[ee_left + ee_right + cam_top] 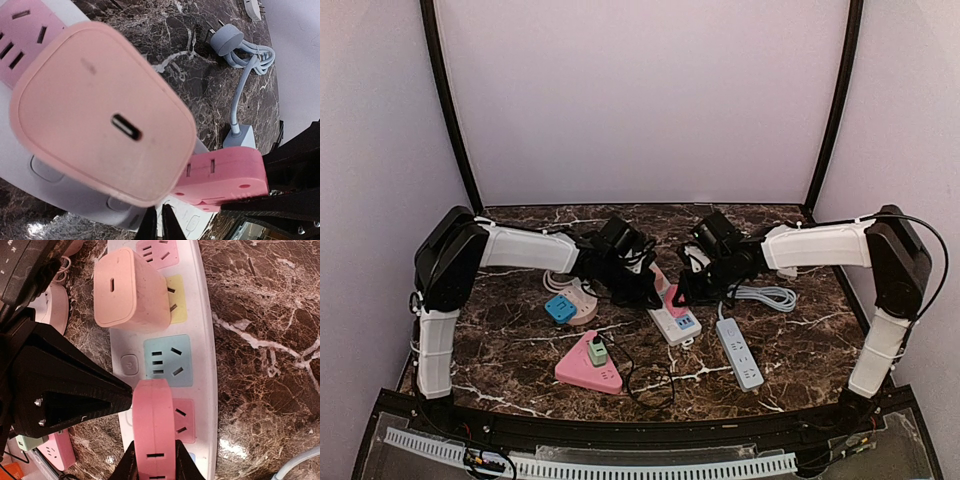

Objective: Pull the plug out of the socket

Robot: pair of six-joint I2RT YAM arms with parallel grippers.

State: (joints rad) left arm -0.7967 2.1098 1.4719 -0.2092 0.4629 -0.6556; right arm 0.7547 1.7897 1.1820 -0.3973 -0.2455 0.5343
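Note:
A white power strip (676, 323) with coloured sockets lies at the table's middle. My right gripper (683, 293) is closing on a deep pink plug (155, 430) just over the strip's pink socket (183, 421). Its prongs are hidden, so I cannot tell if it is seated. The plug also shows in the left wrist view (225, 175). A pale pink charger (129, 289) sits in the yellow socket and fills the left wrist view (100, 105). My left gripper (644, 290) is shut, with its fingertips (150, 227) down at the strip's (195, 220) edge beside the charger.
A pink triangular socket with a green plug (590, 364) lies at the front left. A round pink socket with a blue plug (566, 305) lies to the left. A grey-white strip (740, 352) and its coiled pale blue cable (767, 295) lie to the right.

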